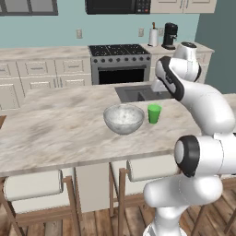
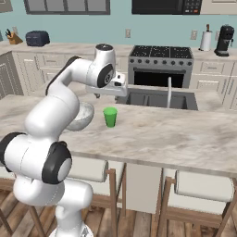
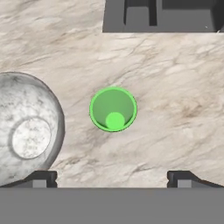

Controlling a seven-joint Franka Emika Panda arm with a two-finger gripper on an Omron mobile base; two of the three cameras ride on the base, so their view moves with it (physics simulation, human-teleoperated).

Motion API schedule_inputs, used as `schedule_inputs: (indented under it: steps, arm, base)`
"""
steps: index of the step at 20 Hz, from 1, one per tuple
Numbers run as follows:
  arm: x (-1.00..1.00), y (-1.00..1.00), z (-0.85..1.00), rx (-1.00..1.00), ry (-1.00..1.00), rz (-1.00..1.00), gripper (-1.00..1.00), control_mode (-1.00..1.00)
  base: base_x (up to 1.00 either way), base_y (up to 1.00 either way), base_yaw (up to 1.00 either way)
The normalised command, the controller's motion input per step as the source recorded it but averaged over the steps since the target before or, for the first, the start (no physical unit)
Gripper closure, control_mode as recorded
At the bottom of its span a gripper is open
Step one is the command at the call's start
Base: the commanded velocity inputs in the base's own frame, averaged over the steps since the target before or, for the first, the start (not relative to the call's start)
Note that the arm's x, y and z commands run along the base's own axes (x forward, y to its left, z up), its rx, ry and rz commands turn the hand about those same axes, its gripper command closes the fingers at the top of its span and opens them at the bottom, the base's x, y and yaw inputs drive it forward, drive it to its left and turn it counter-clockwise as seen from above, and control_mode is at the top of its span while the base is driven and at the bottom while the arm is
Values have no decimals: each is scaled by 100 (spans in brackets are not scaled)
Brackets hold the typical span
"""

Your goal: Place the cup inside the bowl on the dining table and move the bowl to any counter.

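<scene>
In the left base view the cup [image 1: 154,113] stands upright on the dining table [image 1: 55,133], just beside the bowl [image 1: 123,118] on its right and apart from it, both near the middle of the slab and a little short of the sink cut-out [image 1: 138,93] at the far edge. The arm's upper links rise above and behind the cup, so the hand itself is masked here.

In the right base view the gripper [image 2: 99,95] hangs from the wrist above the table, a little to the left of and above the cup [image 2: 110,117]; the bowl [image 2: 78,116] is half hidden behind the arm. How wide the jaws stand is hard to read from this side.

In the hand view the camera looks almost straight down. The cup [image 3: 113,109] shows as a green ring with its base visible inside, so its long axis runs toward the pincer. It sits about midway between the two fingertips [image 3: 41,178], which stand wide apart and hold nothing. The bowl [image 3: 26,131] lies just beside the cup, on the side of one finger. My judgement: the coming move is a straight descent, with little sideways correction needed, minding the finger nearest the bowl's rim.
</scene>
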Motion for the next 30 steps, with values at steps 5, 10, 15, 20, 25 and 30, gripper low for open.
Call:
schedule_inputs:
  steps: [5, 10, 15, 20, 25, 30]
  arm:
    - [28, 0, -17, 0, -2, 0, -100, -100]
    - [26, -4, -19, 0, -3, 0, -100, -100]
    - [20, -9, -16, 0, -4, 0, -100, -100]
    - [4, -13, -2, 0, 0, 0, -100, -100]
    - [0, -14, -14, 0, 0, 0, -100, -100]
    - [11, -2, -14, 0, 0, 0, -100, -100]
  base:
    - [0, 0, 0]
    - [0, 0, 0]
    - [0, 0, 0]
    - [0, 0, 0]
    - [0, 0, 0]
    - [0, 0, 0]
